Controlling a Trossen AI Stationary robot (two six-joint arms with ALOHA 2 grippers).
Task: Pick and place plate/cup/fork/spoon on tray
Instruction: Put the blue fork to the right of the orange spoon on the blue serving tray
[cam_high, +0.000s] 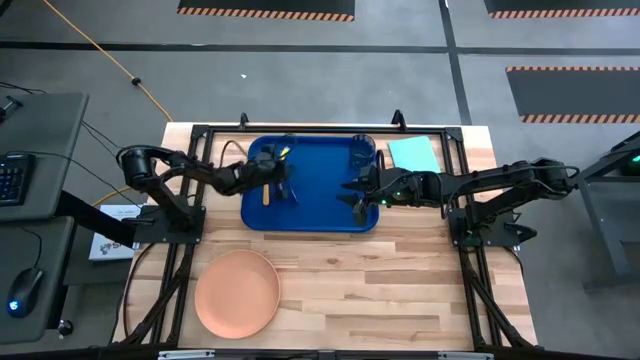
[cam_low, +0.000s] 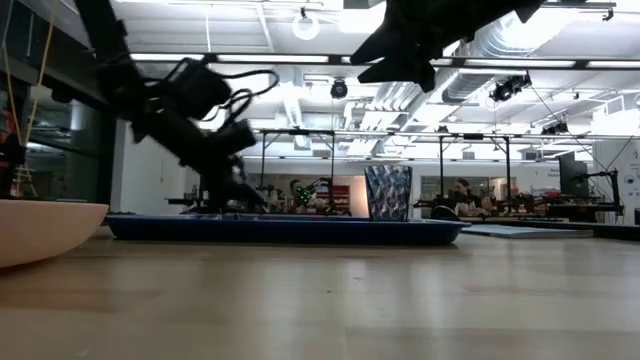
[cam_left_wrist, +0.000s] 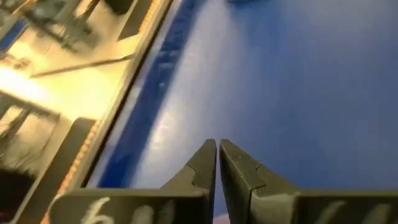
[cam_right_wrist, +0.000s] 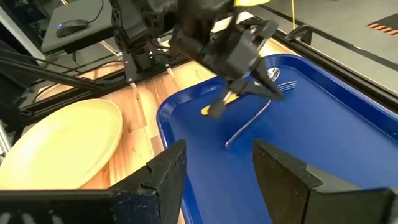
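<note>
The dark-blue tray (cam_high: 320, 205) lies at the table's far middle and also shows in the low view (cam_low: 290, 231). The peach-orange plate (cam_high: 237, 292) rests on the table's near left, apart from the tray. A slim fork (cam_right_wrist: 247, 126) lies flat on the tray floor, its tines (cam_right_wrist: 285, 84) beside my left gripper. My left gripper (cam_left_wrist: 217, 152) is shut and empty, low over the tray's left part. My right gripper (cam_right_wrist: 217, 168) is open and empty over the tray's right part. I can make out the cup but not the spoon.
A light-teal flat sheet (cam_high: 413, 153) lies right of the tray at the far edge. A short yellow-orange strip (cam_right_wrist: 214, 107) shows on the tray by my left gripper; I cannot tell what it is. Bare wood (cam_high: 400, 290) fills the near right.
</note>
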